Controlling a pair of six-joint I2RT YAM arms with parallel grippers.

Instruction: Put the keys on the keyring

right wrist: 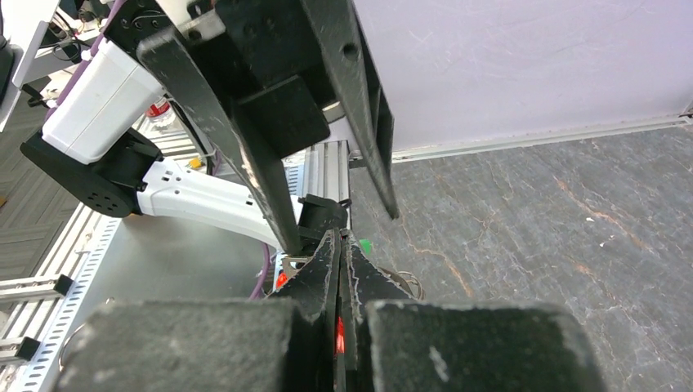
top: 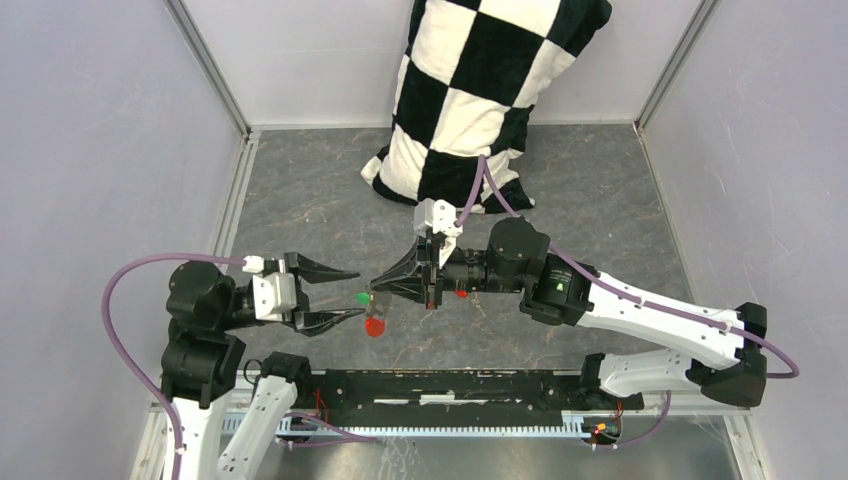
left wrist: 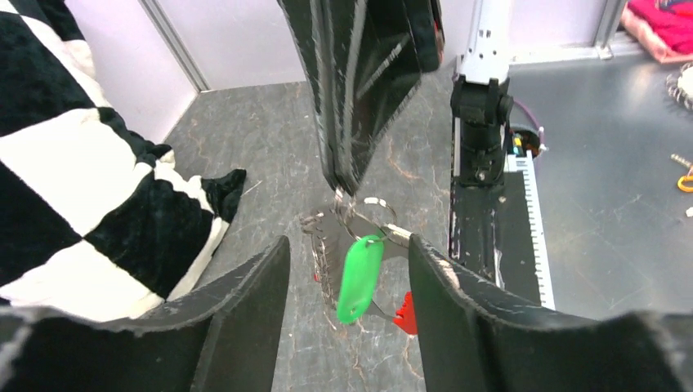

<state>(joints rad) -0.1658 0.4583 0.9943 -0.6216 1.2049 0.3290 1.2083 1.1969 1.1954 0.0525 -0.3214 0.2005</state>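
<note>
Left wrist view: the left gripper (left wrist: 350, 245) has its fingers apart on either side of the green key (left wrist: 359, 278), not touching it. The key hangs from the keyring (left wrist: 384, 204), its long axis near-vertical, pointing at the surface (left wrist: 270, 147). The red key (left wrist: 403, 314) dangles beside it. Right wrist view: the right gripper (right wrist: 337, 245) fingers are clamped on the keyring. Overhead view: threading looks done, and the handover to the left gripper is still to come.
</note>
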